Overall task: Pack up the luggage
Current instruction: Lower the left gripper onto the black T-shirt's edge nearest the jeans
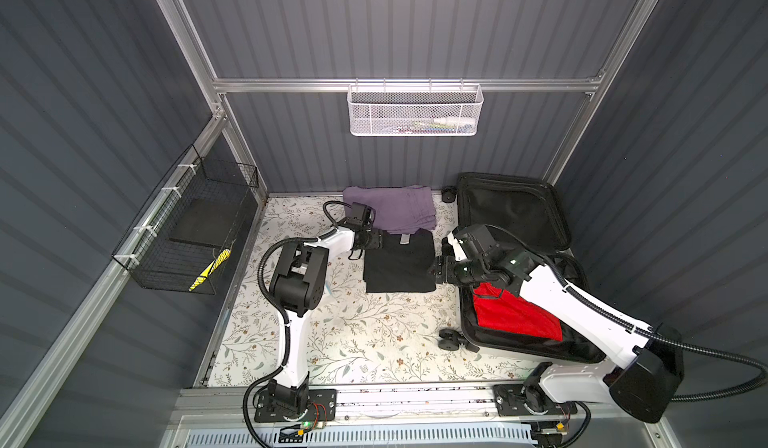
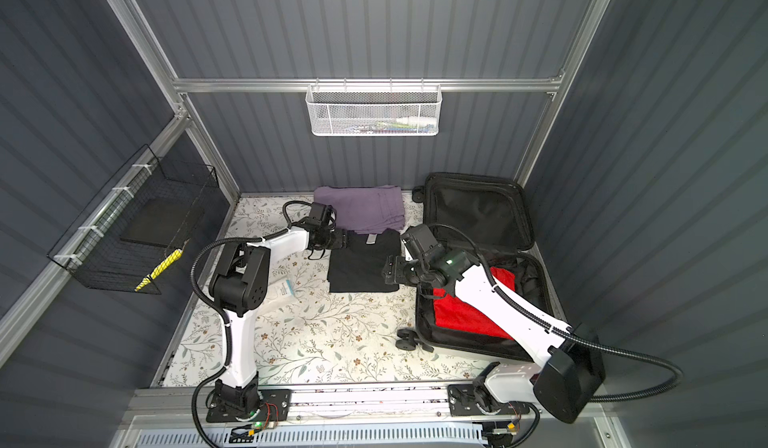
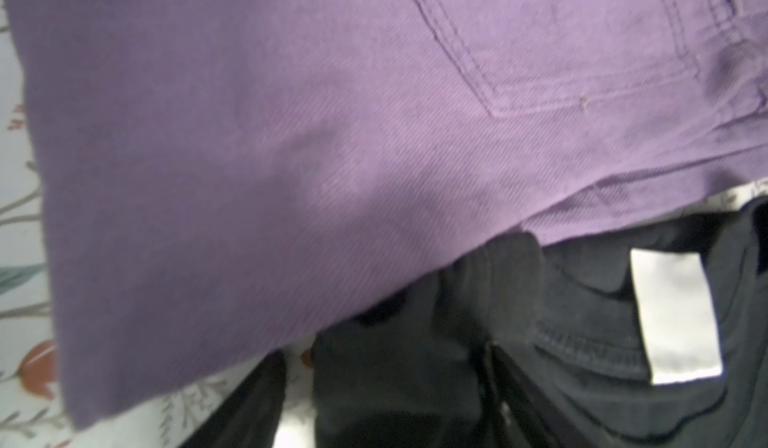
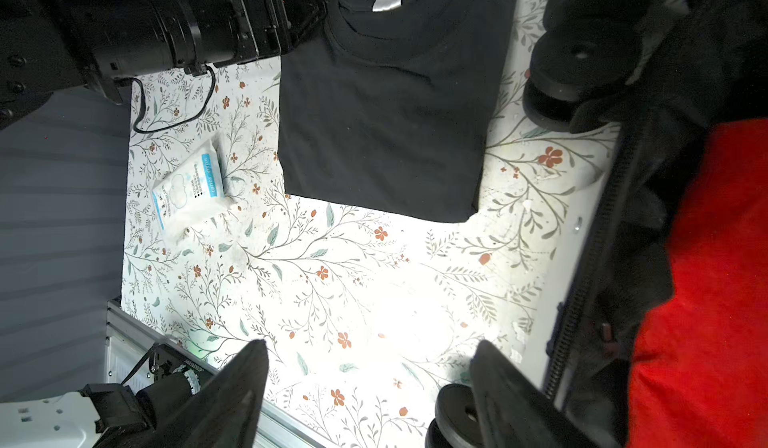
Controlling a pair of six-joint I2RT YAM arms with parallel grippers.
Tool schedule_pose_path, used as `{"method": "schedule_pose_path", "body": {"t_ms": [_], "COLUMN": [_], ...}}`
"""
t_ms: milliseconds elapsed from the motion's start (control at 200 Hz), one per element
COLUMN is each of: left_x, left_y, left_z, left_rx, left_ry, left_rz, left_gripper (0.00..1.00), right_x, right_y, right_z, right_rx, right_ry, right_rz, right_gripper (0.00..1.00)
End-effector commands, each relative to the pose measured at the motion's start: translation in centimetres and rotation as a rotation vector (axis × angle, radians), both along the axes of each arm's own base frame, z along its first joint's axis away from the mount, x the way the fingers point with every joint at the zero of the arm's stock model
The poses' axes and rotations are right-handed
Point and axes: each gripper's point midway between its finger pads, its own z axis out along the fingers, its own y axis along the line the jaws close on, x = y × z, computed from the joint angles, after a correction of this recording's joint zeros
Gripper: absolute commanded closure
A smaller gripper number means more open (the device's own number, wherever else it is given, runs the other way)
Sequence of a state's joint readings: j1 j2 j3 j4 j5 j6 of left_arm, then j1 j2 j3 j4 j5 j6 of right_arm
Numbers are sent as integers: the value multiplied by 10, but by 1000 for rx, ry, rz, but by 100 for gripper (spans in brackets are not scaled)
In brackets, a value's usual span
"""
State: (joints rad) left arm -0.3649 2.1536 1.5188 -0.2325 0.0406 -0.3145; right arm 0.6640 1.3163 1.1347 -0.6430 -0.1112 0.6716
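Observation:
The luggage (image 1: 511, 213) (image 2: 478, 209) lies open at the right, its lid leaning on the back wall. A red garment (image 1: 519, 317) (image 4: 715, 279) sits in its lower half, partly under my right arm. A folded black shirt (image 1: 399, 267) (image 4: 386, 134) lies on the floral floor, with folded purple trousers (image 1: 395, 209) (image 3: 291, 134) behind it. My left gripper (image 1: 375, 239) (image 3: 386, 354) is open at the shirt's left collar edge, with black cloth between its spread jaws. My right gripper (image 1: 438, 269) (image 4: 370, 344) is open and empty, hovering between the shirt and the luggage.
A white wipes packet (image 4: 189, 184) (image 2: 284, 290) lies left of the shirt, near my left arm. A white mesh basket (image 1: 415, 109) hangs on the back wall. A black wire basket (image 1: 187, 234) on the left wall holds a yellow item (image 1: 210, 273). Suitcase wheels (image 1: 451, 338) stick out leftward.

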Motion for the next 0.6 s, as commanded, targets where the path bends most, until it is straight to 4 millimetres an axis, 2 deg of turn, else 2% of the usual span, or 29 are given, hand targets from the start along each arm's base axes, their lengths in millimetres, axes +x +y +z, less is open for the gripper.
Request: {"method": "schedule_pose_path", "body": {"t_ms": [0, 100, 240, 275, 280, 305, 460, 595], "left_x": [-4, -8, -20, -19, -24, -31, -49, -64], "left_y": [-8, -13, -10, -10, -7, -4, 10, 27], "left_z": [-13, -11, -10, -4, -10, -16, -13, -12], "left_rx": [-34, -75, -86, -88, -82, -73, -41, 3], "left_ry": [31, 32, 39, 26, 43, 59, 57, 69], "left_rz": [-35, -46, -43, -41, -40, -36, -13, 21], "left_gripper": [35, 50, 80, 86, 86, 89, 99, 100], "right_x": [-3, -1, 1, 2, 2, 2, 4, 5], "right_y": [-2, 0, 4, 7, 7, 8, 21, 37], "right_z": [-6, -10, -20, -23, -24, -25, -41, -55], "right_rx": [-26, -36, -69, -78, -81, -88, -132, -160], "right_ry": [15, 21, 35, 39, 39, 42, 64, 83], "right_rz": [-1, 2, 11, 14, 14, 16, 34, 53], "right_gripper": [21, 22, 21, 21, 21, 22, 22, 22]}}
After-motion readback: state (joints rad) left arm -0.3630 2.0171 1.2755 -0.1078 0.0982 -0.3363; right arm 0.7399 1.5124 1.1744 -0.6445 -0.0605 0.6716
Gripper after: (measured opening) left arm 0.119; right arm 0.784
